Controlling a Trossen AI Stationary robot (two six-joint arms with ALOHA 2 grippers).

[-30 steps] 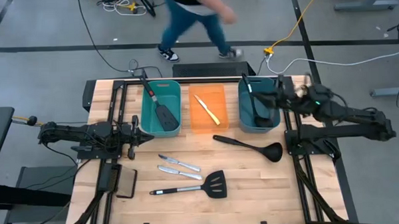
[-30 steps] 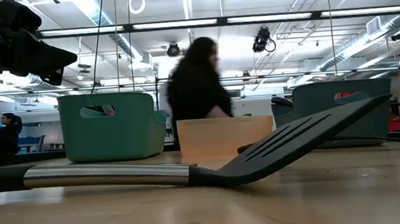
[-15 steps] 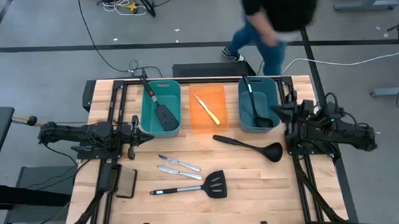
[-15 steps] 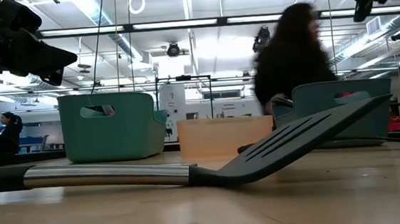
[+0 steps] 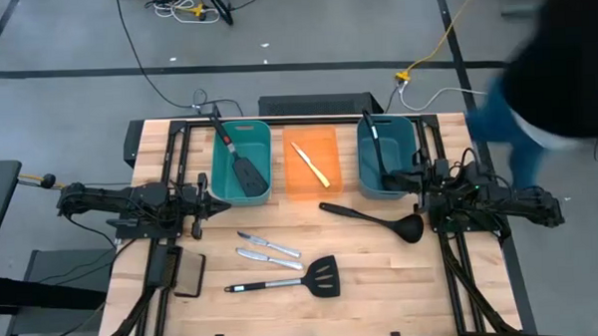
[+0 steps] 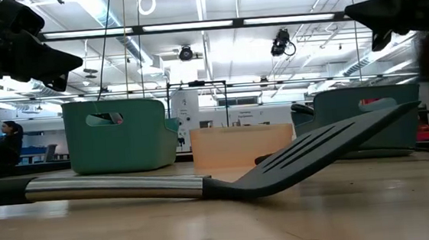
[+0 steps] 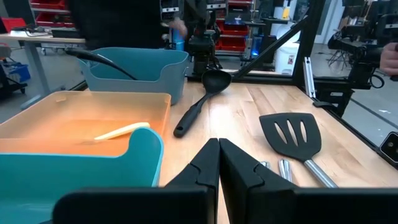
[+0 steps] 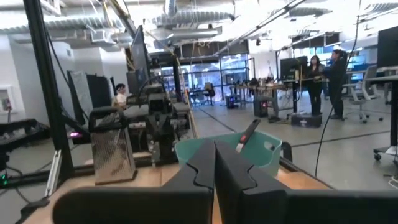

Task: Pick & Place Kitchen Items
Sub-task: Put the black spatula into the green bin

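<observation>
Just past the right fingers [image 5: 416,180], clenched empty, sat a teal bin [image 5: 387,157] w/ one ladle [image 5: 376,150]; 2nd ladle [image 5: 373,216] lay on the desk [image 5: 383,275] nearby. Left fingers [image 5: 216,204] were clenched too, empty, w/ two silver knives [image 5: 267,249] and a spatula [image 5: 283,280] further out.

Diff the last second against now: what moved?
The right arm moved down near the right teal bin; the right gripper now sits beside that bin, jaws shut and empty. A person crossed behind the table to the right. The left gripper and all utensils stayed put.
</observation>
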